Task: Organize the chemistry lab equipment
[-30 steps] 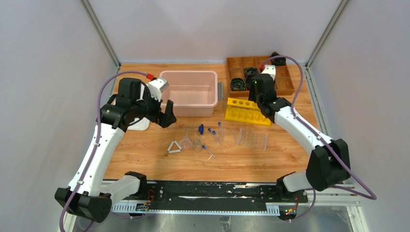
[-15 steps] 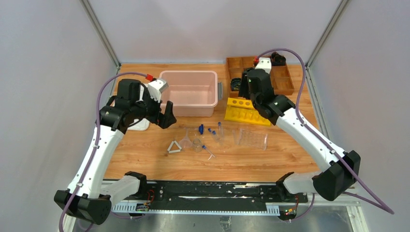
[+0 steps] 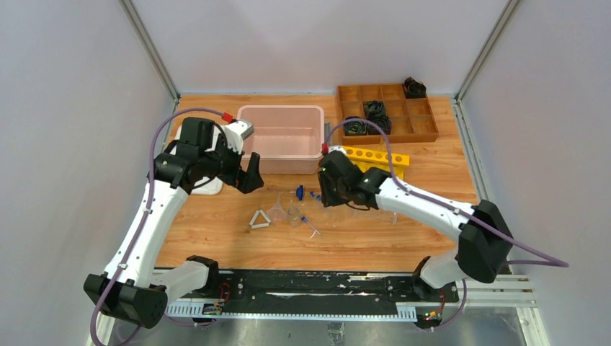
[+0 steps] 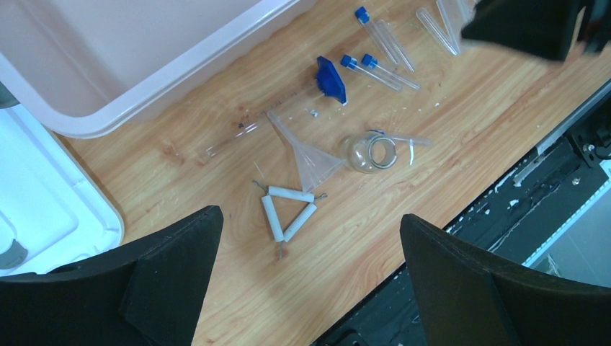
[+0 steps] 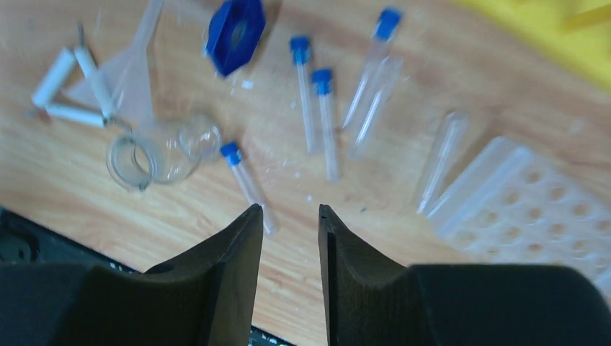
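left gripper (image 4: 310,220): jaws spread wide, empty, above the table (image 3: 216,238) in front of the bin (image 3: 282,155).
triangle (image 4: 291,194): flat on the table, just left of the funnel.
funnel (image 4: 315,161): on its side, mouth beside the jar.
jar (image 4: 371,151): just right of the funnel.
tubes (image 4: 380,71): loose, lying on the table between jar and rack.
right gripper (image 5: 287,213): above the tubes, jaws a narrow gap apart, nothing between them.
rack (image 5: 533,209): flat on the table, right of the tubes.
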You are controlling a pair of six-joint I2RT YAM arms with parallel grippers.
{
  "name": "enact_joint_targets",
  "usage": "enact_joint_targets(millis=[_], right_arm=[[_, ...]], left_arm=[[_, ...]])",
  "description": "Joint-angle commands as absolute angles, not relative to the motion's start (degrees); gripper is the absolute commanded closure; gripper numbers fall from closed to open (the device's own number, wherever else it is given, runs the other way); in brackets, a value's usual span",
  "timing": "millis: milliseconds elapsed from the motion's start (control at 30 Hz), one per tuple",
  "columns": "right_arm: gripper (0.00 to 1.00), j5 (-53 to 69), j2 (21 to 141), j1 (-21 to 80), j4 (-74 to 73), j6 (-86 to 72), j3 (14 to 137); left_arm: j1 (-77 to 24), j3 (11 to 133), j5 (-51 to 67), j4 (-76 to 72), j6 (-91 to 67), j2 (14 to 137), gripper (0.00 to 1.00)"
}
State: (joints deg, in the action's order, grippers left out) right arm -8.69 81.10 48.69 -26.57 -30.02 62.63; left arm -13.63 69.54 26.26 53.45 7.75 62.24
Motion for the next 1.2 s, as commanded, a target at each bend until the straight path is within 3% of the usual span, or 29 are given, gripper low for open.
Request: enact_joint_targets(millis=[0,367,767,1167], right_arm=[[0.61,-4.26,84.99,53.03,-25.93,-33.58,61.08],[0.54,-10.56,89.42,49.94,-27.54,-34.15,60.75],[0.63,-8.66,96.38,43.45,-24.1,-31.38,63.35],[0.65,-9.27,100.26,43.1,-22.9,-31.77,63.09]], left_arm=[[-13.71,71.19,27.15,54.49,9.84,62.14,0.0],[-13.71,71.34,26.25,55.1,10.96,62.2,0.0],[-13.71,72.27,25.87,55.11,11.06,63.1,0.0],[-13.71,72.24,25.99,55.11,11.16,63.67,0.0]])
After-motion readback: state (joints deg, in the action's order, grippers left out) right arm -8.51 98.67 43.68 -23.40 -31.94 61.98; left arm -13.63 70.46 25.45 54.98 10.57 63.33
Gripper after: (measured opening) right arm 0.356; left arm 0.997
